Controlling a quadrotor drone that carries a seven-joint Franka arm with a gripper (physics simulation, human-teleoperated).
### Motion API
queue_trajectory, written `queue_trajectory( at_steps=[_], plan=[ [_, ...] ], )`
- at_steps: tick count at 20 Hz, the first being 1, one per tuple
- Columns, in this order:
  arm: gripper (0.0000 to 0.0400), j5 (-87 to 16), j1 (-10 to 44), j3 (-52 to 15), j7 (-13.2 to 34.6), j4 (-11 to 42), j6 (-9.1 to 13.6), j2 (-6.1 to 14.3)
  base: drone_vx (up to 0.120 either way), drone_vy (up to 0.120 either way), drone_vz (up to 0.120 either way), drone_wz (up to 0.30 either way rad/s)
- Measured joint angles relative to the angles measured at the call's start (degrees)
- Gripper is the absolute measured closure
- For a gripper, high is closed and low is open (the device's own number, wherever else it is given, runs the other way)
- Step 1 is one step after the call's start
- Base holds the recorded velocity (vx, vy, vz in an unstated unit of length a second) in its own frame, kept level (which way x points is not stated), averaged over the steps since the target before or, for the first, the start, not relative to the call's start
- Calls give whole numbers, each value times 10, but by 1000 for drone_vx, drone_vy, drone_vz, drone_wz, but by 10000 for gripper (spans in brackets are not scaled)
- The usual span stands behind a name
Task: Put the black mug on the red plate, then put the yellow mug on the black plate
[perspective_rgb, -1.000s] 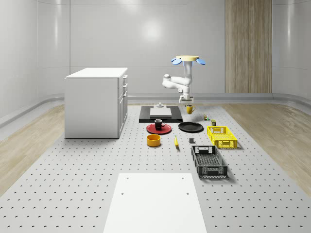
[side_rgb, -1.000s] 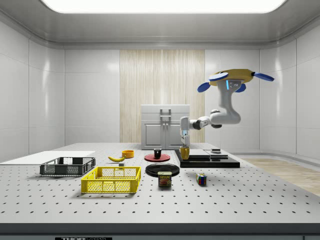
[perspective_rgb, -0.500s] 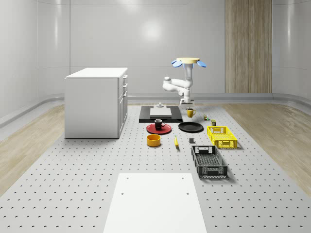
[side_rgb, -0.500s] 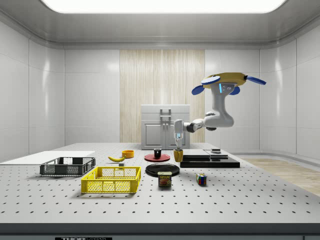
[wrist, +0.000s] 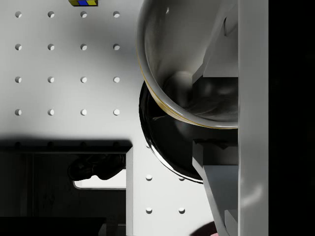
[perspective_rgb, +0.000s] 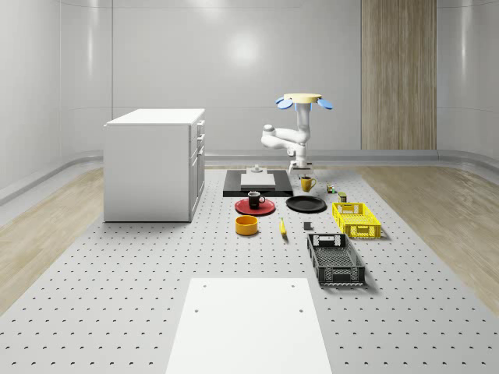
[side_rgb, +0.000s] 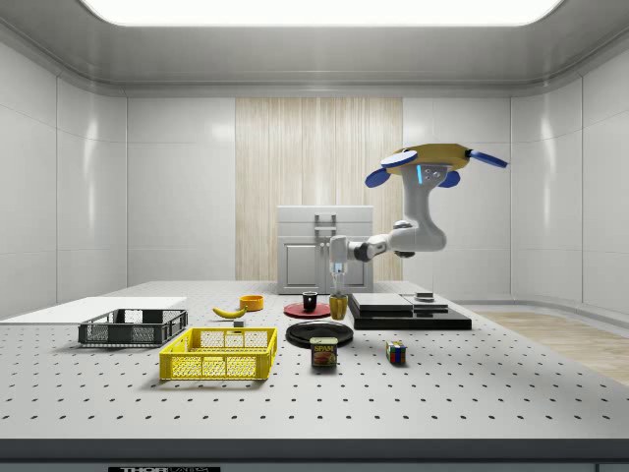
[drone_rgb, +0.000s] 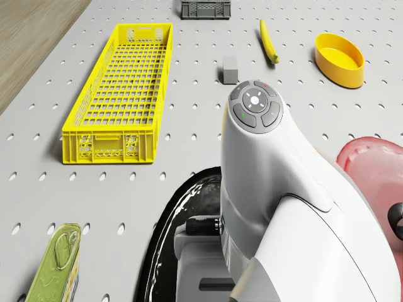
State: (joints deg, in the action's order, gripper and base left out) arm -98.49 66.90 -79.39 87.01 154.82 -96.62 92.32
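Bench (perspective_rgb: 117, 296): perforated, carrying all items; no fault noted.

Drone (perspective_rgb: 304, 100): airborne behind the black plate (perspective_rgb: 306, 204), hovering, resting on nothing. Risk judged: any drift or bob in hover passes straight down the arm (perspective_rgb: 282, 139) to the load, and could drag it sideways at set-down.

Black plate: on the bench, bare, just beside the red plate (perspective_rgb: 255, 207). In the wrist view, seen off-centre beneath the mug, with its rim crossing under the cup. Risk judged: release from here may land the base on or near the raised rim, leaving the mug tilted or sliding off to the bench.

Red plate: carrying the black mug (perspective_rgb: 254, 199), upright. First half of the task judged done. Risk judged: low, but a sideways swing of the arm toward that side could clip the black mug, given how close the plates lie.

Yellow mug (perspective_rgb: 307, 184): held upright, low over the far part of the black plate, not yet resting on it as far as can be told. Risk judged: a fast descent could strike the plate hard and shift it.

Pincer (perspective_rgb: 302, 171): clamped on the yellow mug's wall, one finger inside the cup in the wrist view. Risk judged: the handle side may twist the cup in a thin-wall grip, and a lift-off without a clean release could tip it.
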Motion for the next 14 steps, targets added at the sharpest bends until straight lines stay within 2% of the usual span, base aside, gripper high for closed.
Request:
queue_trajectory(
  at_steps=[6, 9, 14],
  plan=[
    [290, 0, 0, 0, 0, 0, 0, 0, 120, 0, 0, 0],
    [290, 0, 0, 0, 0, 0, 0, 0, 120, -120, 0, 0],
    [290, 0, 0, 0, 0, 0, 0, 0, 120, -8, 0, 0]
  ],
)
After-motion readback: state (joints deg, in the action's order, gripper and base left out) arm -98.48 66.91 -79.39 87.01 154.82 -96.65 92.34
